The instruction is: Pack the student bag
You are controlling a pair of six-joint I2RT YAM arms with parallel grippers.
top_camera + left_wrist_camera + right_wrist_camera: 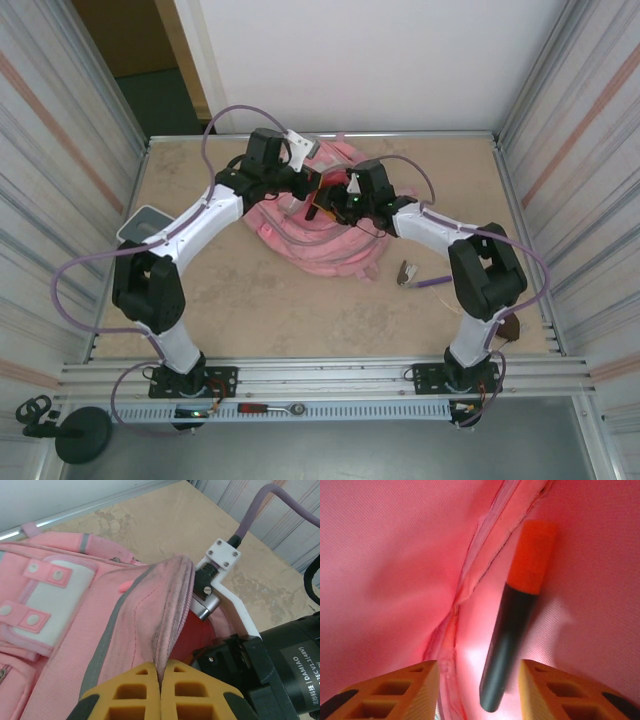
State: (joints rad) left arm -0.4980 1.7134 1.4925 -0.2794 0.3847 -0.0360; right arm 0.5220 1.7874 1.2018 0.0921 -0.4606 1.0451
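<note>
Evidently the left gripper is clamped tight on the mouth of the bag, at twelve o'clock on the table, lifting it so the right gripper, jaws apart and holding nothing, can leave the marker loose inside.

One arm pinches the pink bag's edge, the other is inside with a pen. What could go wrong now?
1. The left gripper is shut on only a thin fold of the student bag. If it slips, the opening may sag onto the right gripper.
2. The marker lies loose between the open right gripper's fingers, so a careless pull-out might drag it along.
</note>
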